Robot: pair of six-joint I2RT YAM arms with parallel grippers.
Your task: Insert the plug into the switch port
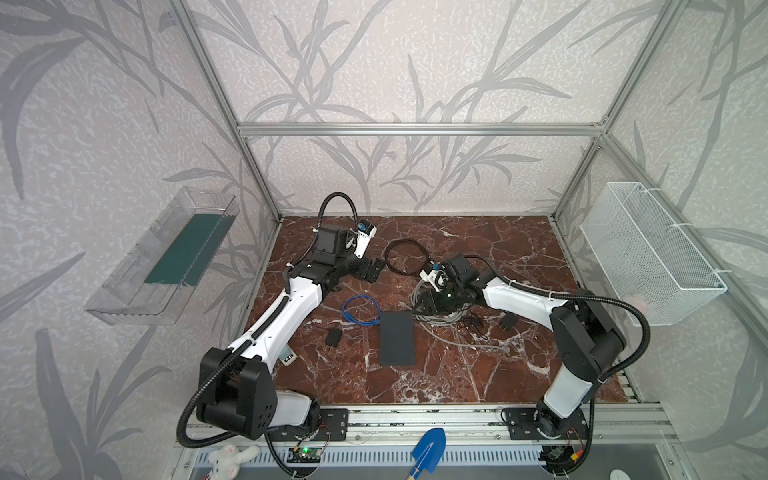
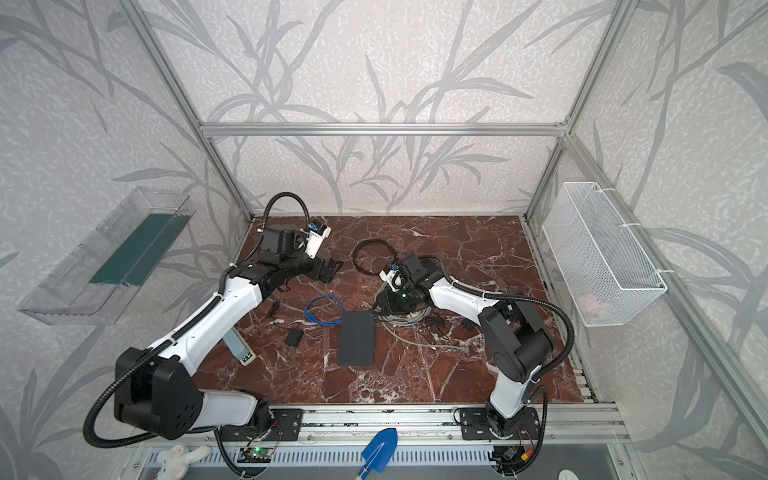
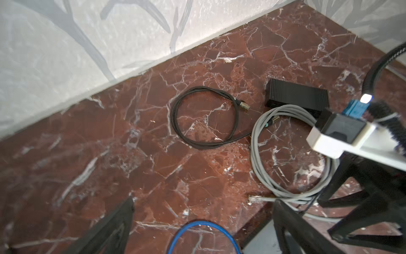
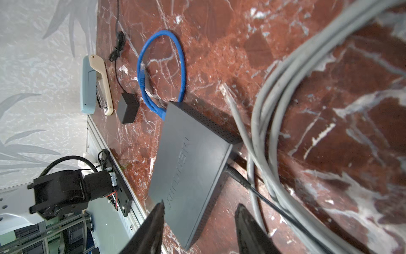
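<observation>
Switch [image 3: 296, 96] off to the right of left gripper [image 3: 204, 200] — jaws spread wide — near right gripper [image 4: 201, 204], also parted

We see a tabletop [image 1: 478, 374] of red-brown marble veined in white, and walls [image 1: 374, 62] of pale grey with darker grey leaf sprays. We count a blue cable [image 4: 151, 102], a black cable [image 3: 206, 146], a light grey cable [image 4: 272, 99], a matt dark grey switch [image 1: 397, 338] and a black, finely ribbed box [image 3: 296, 92]. We note a white mesh basket [image 1: 648, 257] and a blue shovel [image 1: 429, 451].
</observation>
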